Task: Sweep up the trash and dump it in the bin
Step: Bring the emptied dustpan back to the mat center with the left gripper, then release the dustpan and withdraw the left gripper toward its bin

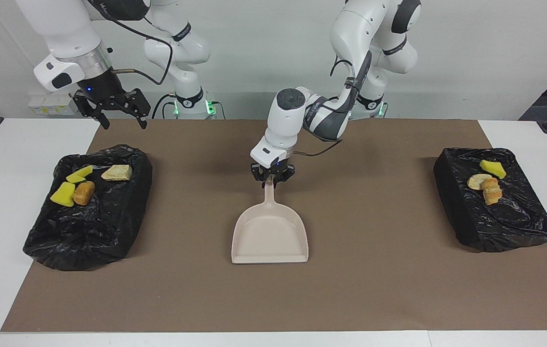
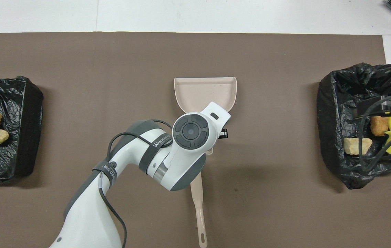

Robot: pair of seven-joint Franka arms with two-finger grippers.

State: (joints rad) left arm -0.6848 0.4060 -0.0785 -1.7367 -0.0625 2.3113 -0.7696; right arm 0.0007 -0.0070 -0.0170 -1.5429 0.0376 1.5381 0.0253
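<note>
Centrally, facing view: left gripper (image 1: 272,181) sits at the dustpan (image 1: 270,234) handle tip; whether it grips or has let go can't be told. Pan lies flat on mat (image 1: 379,289). Right gripper (image 1: 111,112), fingers spread, empty, waits over one bin (image 1: 87,226). Trash (image 1: 83,185) lies in that bin; more trash (image 1: 487,182) in 2nd bin (image 1: 500,212).

Overhead view: left arm hides pan (image 2: 205,92) handle; brush (image 2: 198,206) lies nearer robots.
</note>
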